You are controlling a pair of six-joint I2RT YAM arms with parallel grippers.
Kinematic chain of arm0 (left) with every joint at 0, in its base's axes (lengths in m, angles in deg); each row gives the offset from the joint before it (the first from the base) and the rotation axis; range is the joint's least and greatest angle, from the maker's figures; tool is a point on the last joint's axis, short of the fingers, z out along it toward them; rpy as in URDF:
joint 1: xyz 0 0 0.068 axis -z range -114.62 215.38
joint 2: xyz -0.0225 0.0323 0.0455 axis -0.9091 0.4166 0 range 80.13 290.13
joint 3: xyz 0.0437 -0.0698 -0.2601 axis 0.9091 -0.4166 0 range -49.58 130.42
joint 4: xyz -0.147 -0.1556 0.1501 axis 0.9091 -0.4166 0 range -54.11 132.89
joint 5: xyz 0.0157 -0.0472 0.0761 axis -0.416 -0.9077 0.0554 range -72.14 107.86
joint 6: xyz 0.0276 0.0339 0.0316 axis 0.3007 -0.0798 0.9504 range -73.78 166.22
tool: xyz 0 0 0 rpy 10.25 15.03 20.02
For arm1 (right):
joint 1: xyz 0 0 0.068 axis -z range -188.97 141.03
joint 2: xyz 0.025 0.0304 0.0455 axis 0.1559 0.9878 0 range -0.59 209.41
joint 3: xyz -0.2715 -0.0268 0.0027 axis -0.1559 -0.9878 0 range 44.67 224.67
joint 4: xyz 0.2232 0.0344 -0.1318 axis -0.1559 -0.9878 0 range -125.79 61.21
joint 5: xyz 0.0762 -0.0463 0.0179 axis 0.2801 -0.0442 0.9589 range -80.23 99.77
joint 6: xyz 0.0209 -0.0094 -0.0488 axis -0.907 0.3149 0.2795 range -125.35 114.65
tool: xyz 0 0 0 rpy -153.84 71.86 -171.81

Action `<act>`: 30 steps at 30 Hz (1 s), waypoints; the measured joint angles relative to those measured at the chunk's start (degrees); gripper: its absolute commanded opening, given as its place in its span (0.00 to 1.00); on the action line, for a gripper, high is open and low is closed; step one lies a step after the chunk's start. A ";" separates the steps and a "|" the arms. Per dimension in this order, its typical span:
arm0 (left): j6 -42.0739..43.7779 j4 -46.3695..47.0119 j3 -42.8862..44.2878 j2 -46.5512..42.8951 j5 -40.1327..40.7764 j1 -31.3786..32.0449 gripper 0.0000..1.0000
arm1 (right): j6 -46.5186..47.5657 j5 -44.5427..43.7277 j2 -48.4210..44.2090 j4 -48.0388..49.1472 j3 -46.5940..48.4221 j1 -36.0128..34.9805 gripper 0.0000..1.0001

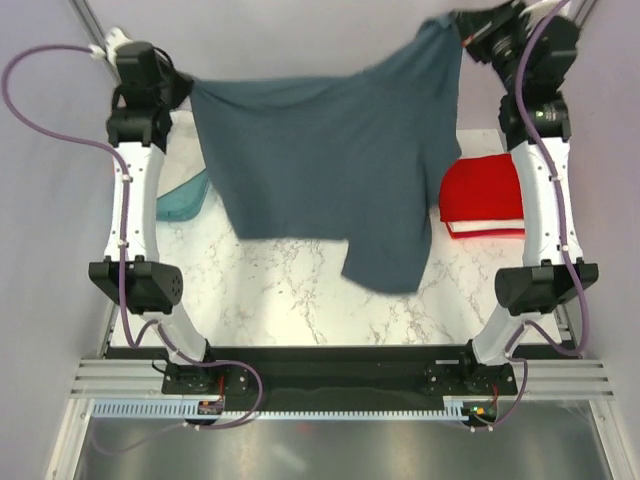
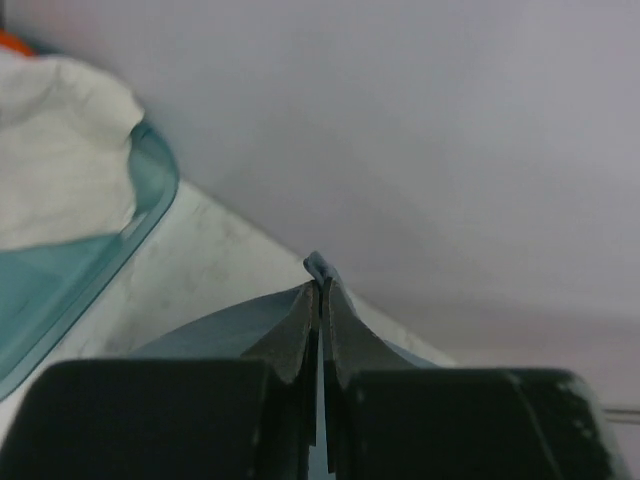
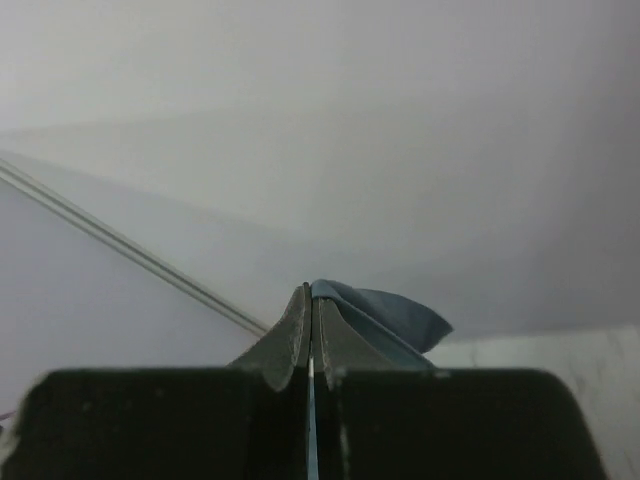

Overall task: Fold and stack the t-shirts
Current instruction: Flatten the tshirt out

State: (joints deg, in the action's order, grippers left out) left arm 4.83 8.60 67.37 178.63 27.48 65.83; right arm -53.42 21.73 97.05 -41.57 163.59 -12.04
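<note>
Between my left gripper (image 2: 320,292) and right gripper (image 3: 312,295), both clamped on its upper edge, blue-grey t-shirt (image 1: 330,170) spans sideways, hanging below.

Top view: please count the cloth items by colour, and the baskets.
Blue-grey t-shirt: 1
Red t-shirt: 1
Teal basket: 1
White cloth in the basket: 1
Total: 4
A white strip under the red one may be another shirt; I cannot tell.

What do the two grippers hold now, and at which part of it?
The blue-grey t-shirt, spread in the air between them: left gripper pinches one upper corner, right gripper the other.
</note>
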 measured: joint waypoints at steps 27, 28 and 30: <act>-3.48 24.33 -53.57 -10.82 -9.81 -5.42 0.02 | -12.11 14.53 -21.86 30.64 -65.42 10.84 0.00; -3.87 24.92 -55.91 -12.07 -9.81 -5.27 0.02 | -11.65 14.45 -23.43 30.21 -67.32 10.84 0.00; -5.20 28.11 -62.16 -15.52 -9.79 -4.79 0.02 | -10.58 14.05 -26.29 29.86 -70.51 10.84 0.00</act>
State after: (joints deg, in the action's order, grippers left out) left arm -0.37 36.71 5.21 163.11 17.69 61.04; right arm -64.00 35.79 70.76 -11.71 93.08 -1.20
